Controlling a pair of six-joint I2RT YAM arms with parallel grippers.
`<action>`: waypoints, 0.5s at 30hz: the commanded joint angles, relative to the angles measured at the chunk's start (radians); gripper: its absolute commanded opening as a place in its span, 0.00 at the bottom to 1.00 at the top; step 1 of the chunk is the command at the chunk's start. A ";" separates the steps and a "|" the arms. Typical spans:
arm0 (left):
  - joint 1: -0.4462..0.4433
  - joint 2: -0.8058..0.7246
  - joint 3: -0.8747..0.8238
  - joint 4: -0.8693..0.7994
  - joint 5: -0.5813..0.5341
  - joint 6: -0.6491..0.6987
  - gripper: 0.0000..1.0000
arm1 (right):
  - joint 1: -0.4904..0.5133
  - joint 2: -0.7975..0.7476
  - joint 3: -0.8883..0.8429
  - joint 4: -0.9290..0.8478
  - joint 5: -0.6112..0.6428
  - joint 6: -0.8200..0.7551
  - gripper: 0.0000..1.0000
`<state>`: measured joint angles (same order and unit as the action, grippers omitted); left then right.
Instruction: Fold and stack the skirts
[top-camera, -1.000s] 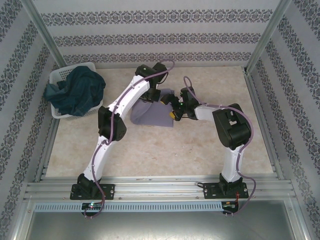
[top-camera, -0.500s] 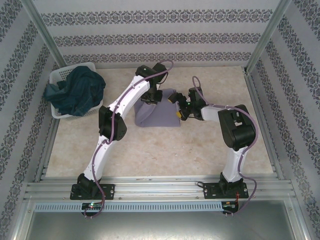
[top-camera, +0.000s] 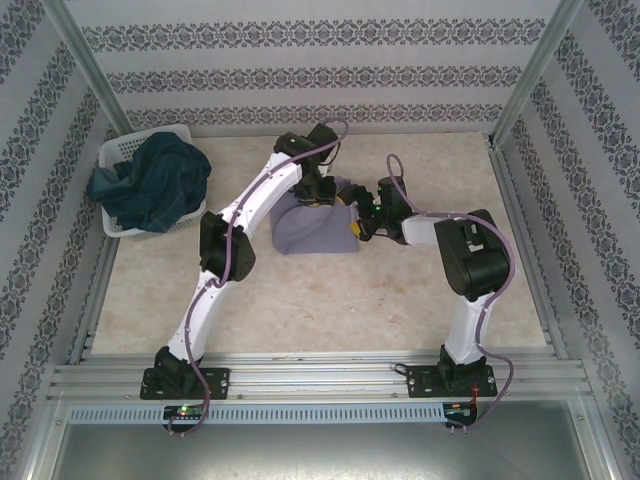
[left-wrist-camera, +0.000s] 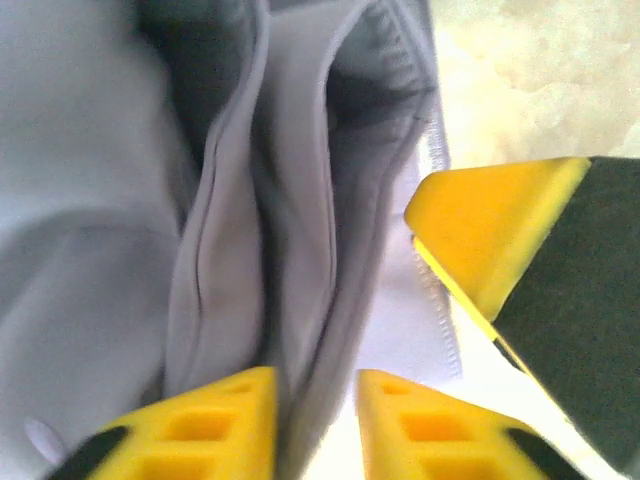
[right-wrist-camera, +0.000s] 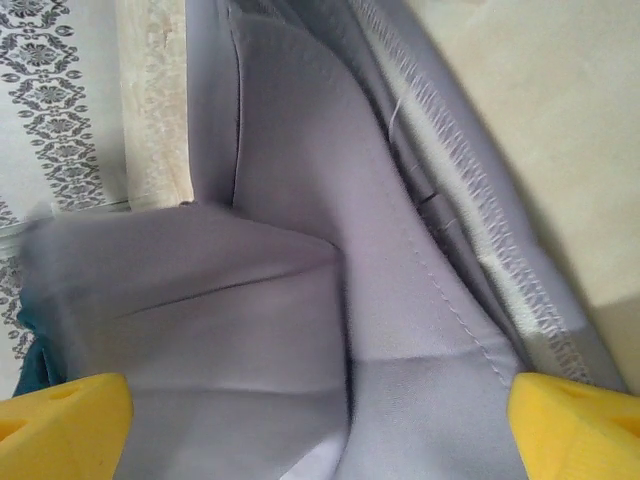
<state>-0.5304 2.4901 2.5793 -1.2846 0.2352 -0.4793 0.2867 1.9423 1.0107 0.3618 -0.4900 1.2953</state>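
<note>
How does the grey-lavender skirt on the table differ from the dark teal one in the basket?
Colour: the grey-lavender skirt is pale, the teal skirt dark. Place: the lavender one lies on the table at centre; the teal one sits in the white basket at far left, spilling over its rim. State: the lavender one is folded compactly; the teal one is a crumpled heap. Both are soft cloth.

Top camera looks down from behind; wrist cameras sit close, seemingly sharing the skirt (left-wrist-camera: 100, 200) (right-wrist-camera: 300, 320).

Lavender skirt (top-camera: 312, 236), far edge under the left gripper (top-camera: 320, 196)
</note>
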 joint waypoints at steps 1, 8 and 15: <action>-0.013 0.023 0.019 0.053 0.093 -0.021 0.42 | -0.034 -0.052 -0.035 -0.029 0.043 0.010 0.98; 0.003 -0.098 -0.003 0.255 0.396 -0.026 0.64 | -0.108 -0.191 -0.049 -0.212 0.132 -0.149 0.98; 0.130 -0.409 -0.567 0.824 0.636 -0.167 0.92 | -0.078 -0.264 -0.080 -0.265 0.138 -0.264 0.94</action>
<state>-0.4816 2.1941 2.1719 -0.7876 0.7540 -0.5552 0.1856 1.7000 0.9478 0.1406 -0.3565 1.1175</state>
